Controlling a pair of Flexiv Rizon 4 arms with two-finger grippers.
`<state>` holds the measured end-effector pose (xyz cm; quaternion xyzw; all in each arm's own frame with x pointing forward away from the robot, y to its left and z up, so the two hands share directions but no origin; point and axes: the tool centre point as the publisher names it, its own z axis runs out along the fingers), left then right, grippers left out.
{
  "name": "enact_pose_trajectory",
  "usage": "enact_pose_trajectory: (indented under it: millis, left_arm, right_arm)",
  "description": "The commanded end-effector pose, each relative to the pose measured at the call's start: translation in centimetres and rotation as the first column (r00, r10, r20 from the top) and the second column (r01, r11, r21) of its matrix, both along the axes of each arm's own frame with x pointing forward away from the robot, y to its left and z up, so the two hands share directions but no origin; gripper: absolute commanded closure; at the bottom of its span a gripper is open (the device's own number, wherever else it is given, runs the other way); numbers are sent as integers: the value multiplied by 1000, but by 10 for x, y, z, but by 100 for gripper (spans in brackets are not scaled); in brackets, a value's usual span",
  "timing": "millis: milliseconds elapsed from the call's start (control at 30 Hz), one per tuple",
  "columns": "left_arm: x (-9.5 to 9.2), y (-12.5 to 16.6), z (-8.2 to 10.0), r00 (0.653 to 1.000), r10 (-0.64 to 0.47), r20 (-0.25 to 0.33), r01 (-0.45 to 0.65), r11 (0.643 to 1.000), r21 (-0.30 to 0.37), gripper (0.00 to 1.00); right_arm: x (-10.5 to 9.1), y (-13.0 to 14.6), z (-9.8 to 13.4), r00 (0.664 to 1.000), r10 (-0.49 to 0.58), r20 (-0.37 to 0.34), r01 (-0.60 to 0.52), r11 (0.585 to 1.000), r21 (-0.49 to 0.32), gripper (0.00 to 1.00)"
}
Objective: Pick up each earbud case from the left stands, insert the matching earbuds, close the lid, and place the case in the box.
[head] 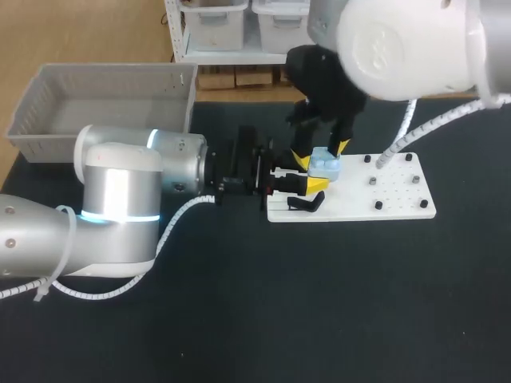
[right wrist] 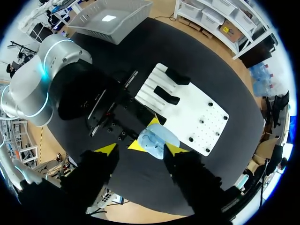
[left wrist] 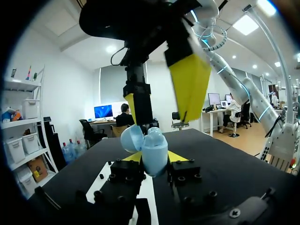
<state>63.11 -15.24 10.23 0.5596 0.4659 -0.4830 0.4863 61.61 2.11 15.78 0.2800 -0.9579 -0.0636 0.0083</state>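
A light blue earbud case [head: 326,166] hangs over the left end of the white board [head: 399,191], its lid swung open. My left gripper [head: 307,182] comes in level from the left and is shut on the case body [left wrist: 154,153]; the lid [left wrist: 132,138] stands up beside it. From above, my right gripper [head: 322,153] hangs over the case, fingers spread wide to either side of it. In the right wrist view the open case [right wrist: 158,139] lies between my right gripper's [right wrist: 140,149] yellow tips, which stand apart from it.
Two black stands [right wrist: 177,76] [right wrist: 166,95] sit at the board's left end, and several small pegs [head: 371,182] dot its right half. A grey basket [head: 104,104] stands at the back left of the black table.
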Motion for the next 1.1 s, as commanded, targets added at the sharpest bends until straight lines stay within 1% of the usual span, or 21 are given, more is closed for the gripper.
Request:
enact_pose_trajectory:
  millis: [33, 133, 200, 233, 267, 300, 333, 367, 433, 533, 633, 800, 967, 1100]
  left_arm:
    - [-1, 0, 0, 1000, 3, 1, -3, 1000, -1, 100]
    - [-1, 0, 0, 1000, 3, 1, -3, 1000, -1, 100]
    - [-1, 0, 0, 1000, 3, 1, -3, 1000, -1, 100]
    - [-1, 0, 0, 1000, 3, 1, -3, 1000, -1, 100]
    - [-1, 0, 0, 1000, 3, 1, -3, 1000, -1, 100]
    - [-1, 0, 0, 1000, 3, 1, -3, 1000, -1, 100]
    - [-1, 0, 0, 1000, 3, 1, -3, 1000, -1, 100]
    - [-1, 0, 0, 1000, 3, 1, -3, 1000, -1, 100]
    - [-1, 0, 0, 1000, 3, 1, -3, 1000, -1, 100]
    - [-1, 0, 0, 1000, 3, 1, -3, 1000, -1, 100]
    - [-1, 0, 0, 1000, 3, 1, -3, 1000, -1, 100]
    - [-1, 0, 0, 1000, 3, 1, -3, 1000, -1, 100]
    - [-1, 0, 0, 1000, 3, 1, -3, 1000, -1, 100]
    - [-1, 0, 0, 1000, 3, 1, -3, 1000, -1, 100]
  right_arm:
    - [-8, -15, 17, 999, -24, 33, 22, 998, 51, 0]
    - [2, -20, 24, 993, -100, 64, 94, 992, 79, 0]
    - [11, -23, 26, 982, -168, 87, 160, 983, 94, 0]
    - [17, -24, 26, 965, -238, 115, 227, 969, 101, 0]
    - [22, -26, 26, 950, -290, 116, 274, 952, 138, 0]
    - [27, -28, 26, 932, -339, 127, 319, 935, 155, 0]
    - [32, -30, 25, 907, -389, 160, 364, 917, 161, 0]
    - [36, -31, 24, 894, -416, 165, 387, 904, 180, 0]
    - [46, -34, 21, 857, -479, 192, 445, 874, 195, 0]
    - [62, -39, 11, 829, -526, 190, 494, 848, 194, 0]
    - [73, -44, 0, 815, -548, 191, 522, 836, 171, 0]
    - [84, -53, -13, 809, -566, 159, 549, 824, 143, 0]
    - [80, -58, -22, 815, -560, 148, 549, 828, 111, 0]
    - [74, -59, -30, 832, -540, 127, 534, 842, 80, 0]
